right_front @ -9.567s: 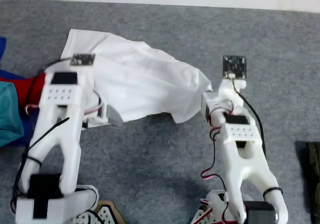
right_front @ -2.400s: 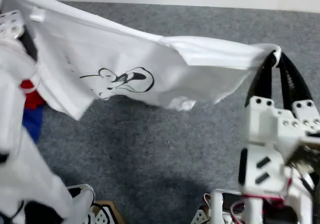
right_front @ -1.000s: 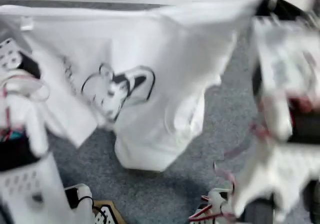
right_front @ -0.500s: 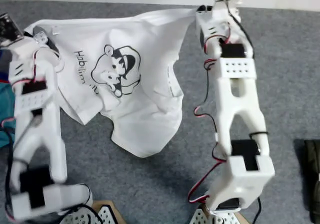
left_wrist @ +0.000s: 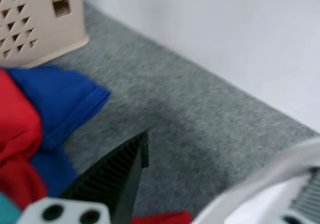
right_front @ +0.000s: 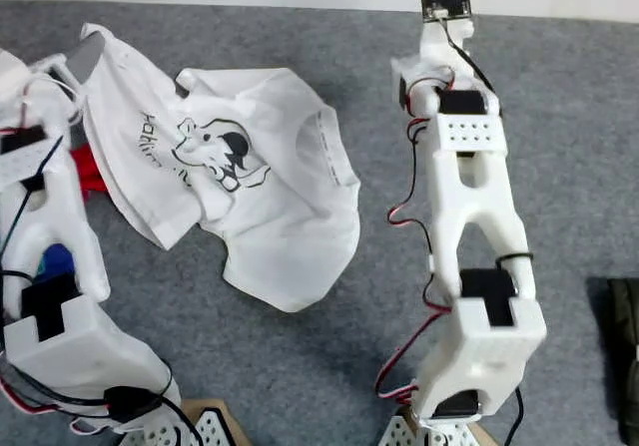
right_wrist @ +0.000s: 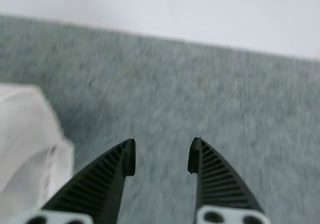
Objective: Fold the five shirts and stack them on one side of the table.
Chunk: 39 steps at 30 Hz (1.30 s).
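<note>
White printed cotton shirt [right_front: 250, 197] is lying diagonally, collar pointing toward the right end effector [right_wrist: 160, 159], which is gaping empty; left end effector [right_front: 78, 59]: cannot tell

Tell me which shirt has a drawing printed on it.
The white shirt, spread out, with a black cartoon on it. The red shirt and blue shirt bunched beside it show no print.

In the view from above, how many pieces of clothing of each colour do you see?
White shirt: 1
Red cloth: 1
Blue cloth: 1
Dark olive cloth: 1
Total: 4
</note>
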### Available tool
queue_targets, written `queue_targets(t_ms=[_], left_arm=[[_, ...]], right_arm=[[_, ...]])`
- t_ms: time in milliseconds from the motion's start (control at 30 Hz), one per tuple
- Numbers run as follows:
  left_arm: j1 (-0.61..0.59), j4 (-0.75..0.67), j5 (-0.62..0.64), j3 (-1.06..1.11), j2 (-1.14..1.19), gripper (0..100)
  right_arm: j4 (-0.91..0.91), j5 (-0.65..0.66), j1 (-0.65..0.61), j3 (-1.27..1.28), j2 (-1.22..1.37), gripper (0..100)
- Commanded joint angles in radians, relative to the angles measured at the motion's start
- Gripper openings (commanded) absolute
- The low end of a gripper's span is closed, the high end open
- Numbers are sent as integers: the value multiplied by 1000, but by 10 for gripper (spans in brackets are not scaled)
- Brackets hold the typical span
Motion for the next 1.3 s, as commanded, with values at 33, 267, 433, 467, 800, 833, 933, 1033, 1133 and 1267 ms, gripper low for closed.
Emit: queue_targets(t_ms=[33, 267, 433, 467, 800, 833, 933, 1033, 1133, 1267], left_arm=[[-15, 450, -34, -216, -7, 508], [-24, 859, -92, -297, -12, 508], [-12, 1040, -21, -297, -15, 507], [-8, 1065, -6, -298, -18, 507], [13, 1160, 12, -154, -308, 507], [8, 1146, 12, -130, -337, 507], [-39, 1105, 8, -35, -371, 507], [-77, 1007, 6, 79, -334, 507], [-119, 864, 6, 166, -249, 507], [-200, 781, 12, 176, -145, 507]], right_arm=[[292, 9, -67, -16, -236, 173], [409, 9, -142, 352, -605, 173], [315, 3, -177, 690, -863, 173], [291, 3, -186, 750, -908, 173], [97, -3, -265, 1208, -1102, 173], [84, -20, -274, 1233, -1106, 173], [70, -51, -295, 1282, -1110, 173], [70, -31, -348, 1320, -1110, 173], [68, -20, -394, 1343, -1112, 173], [68, -20, -392, 1345, -1112, 173]])
